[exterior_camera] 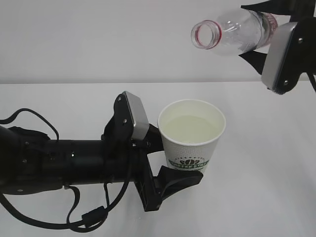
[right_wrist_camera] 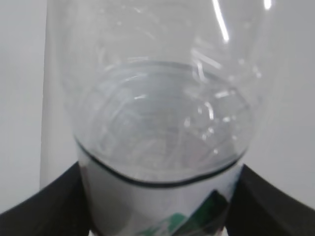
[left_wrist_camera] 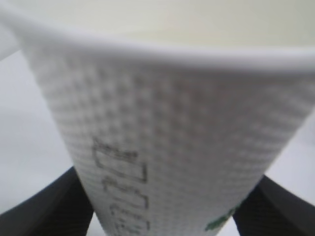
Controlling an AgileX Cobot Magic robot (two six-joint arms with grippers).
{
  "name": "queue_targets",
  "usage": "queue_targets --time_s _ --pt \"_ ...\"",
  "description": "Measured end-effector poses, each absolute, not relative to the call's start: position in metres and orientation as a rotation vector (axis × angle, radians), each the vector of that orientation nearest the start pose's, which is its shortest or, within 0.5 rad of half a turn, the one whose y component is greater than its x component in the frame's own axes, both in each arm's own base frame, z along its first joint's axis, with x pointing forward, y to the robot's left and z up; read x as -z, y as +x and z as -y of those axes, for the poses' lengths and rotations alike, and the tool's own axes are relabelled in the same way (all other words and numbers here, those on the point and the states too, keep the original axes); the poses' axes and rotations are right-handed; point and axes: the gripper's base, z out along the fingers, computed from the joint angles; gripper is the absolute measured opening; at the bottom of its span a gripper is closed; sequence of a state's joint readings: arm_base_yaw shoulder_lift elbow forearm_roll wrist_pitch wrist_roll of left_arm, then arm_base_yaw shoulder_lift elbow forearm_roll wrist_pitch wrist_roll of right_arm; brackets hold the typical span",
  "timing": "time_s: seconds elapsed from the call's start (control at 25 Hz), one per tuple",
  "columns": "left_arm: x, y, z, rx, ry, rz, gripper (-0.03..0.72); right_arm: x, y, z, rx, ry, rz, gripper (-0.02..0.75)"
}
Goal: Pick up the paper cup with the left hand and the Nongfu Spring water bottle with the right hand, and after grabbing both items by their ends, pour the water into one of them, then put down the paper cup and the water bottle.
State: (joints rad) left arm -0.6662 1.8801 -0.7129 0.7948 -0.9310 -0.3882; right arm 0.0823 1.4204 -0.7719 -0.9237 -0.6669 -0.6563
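Above one filled paper cup, one tipped bottle.

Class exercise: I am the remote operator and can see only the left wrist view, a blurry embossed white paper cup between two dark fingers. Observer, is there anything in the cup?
Observer: Yes. The exterior view shows the small white tapered paper cup with the green logo holding clear water, well up toward its rim.

Operator: Where is the bottle?

Observer: The clear capless plastic bottle with the red neck ring hangs tilted above and right of the cup, mouth pointing left; no stream is visible.

Operator: What holds it?

Observer: The right black two-finger claw grips it at the labelled body.

Operator: Is my cup on the table?

Observer: I cannot tell; the left claw clamps its lower half, upright.
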Motion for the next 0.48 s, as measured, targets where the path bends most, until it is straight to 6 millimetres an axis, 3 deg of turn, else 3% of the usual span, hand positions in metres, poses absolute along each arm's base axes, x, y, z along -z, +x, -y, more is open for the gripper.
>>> queue_targets --time_s 0.48 --pt "-0.1456 0.2281 0.2455 0.918 1.150 -1.562 0.589 -0.2837 0.2938 -0.0692 0.440 -1.319 -1.061 0.528"
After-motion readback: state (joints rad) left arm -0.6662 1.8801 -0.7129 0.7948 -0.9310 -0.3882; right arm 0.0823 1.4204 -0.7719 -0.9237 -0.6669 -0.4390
